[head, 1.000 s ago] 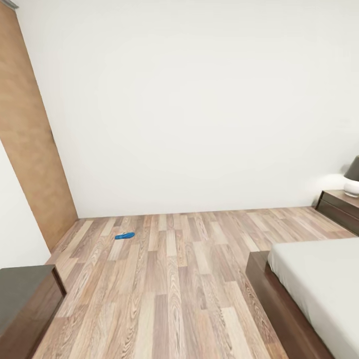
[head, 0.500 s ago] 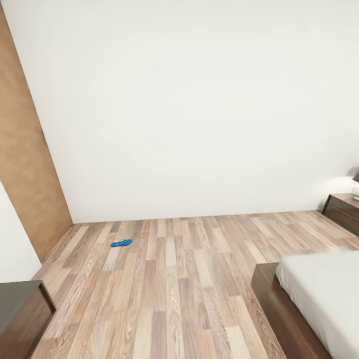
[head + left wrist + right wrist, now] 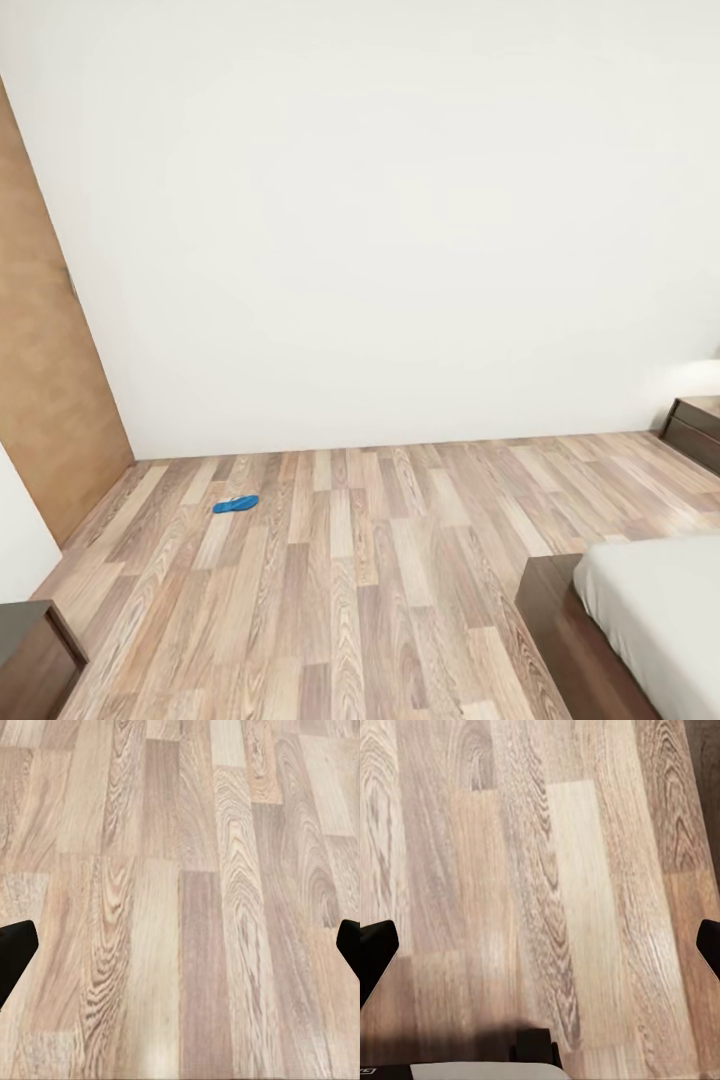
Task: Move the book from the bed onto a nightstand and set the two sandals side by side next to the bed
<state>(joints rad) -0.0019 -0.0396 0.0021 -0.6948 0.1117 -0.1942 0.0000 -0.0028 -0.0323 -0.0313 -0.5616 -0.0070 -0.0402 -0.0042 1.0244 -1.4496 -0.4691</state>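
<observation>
The bed and nightstand are cut off at the frame edge. One blue sandal lies on the wood-plank floor near a white wall. Both the left claw and the right claw hang spread apart, holding nothing.

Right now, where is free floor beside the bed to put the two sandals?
The wood floor is bare between the bed and the blue sandal, back to the white wall. Tighter spots: by the dark cabinet at the near left and the nightstand at the far right.

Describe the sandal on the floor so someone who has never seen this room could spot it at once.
Start at the brown door on the left, where it meets the white wall. On the plank floor just out from that corner lies the sandal, far from the bed. It is small, flat and the one bright blue thing.
</observation>
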